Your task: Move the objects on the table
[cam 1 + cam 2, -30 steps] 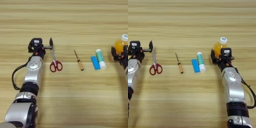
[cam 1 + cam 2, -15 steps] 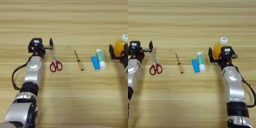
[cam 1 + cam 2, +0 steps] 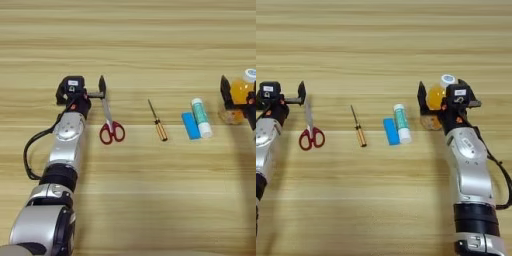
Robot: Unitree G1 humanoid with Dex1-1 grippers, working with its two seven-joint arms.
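Comparing with 1.0 s ago: the right gripper's near finger stands further left of the bottle, so the gap around the bottle reads wider; the left arm and the row of objects lie as before.

Left eye view
Left gripper (image 3: 95, 90): parked at the left of the table (image 3: 130, 45), fingers spread wide, holding nothing; one black finger (image 3: 102, 85) stands just beside the scissor blade tips.
Scissors (image 3: 109, 122): red handles toward the robot, closed blades pointing away, lying flat.
Screwdriver (image 3: 157, 120): thin shaft pointing away and slightly left, amber handle nearer the robot; apart from the scissors and the block.
Block (image 3: 189, 125): flat, blue, rectangular, lying just left of the glue stick, touching or nearly so.
Glue stick (image 3: 201, 117): white and teal, lying on its side, white end nearer the robot.
Bottle (image 3: 241, 92): orange, at the right edge, partly cut off.

Right eye view
Right gripper (image 3: 437, 97): at the bottle, fingers spread wide around it; whether they touch it cannot be told.
Bottle (image 3: 436, 96): small, orange juice inside, white cap on top, standing upright; partly hidden by the gripper body.
Order along the table, left to right: scissors, screwdriver, block, glue stick, bottle.
Right arm: silver, reaching up from the lower right edge.
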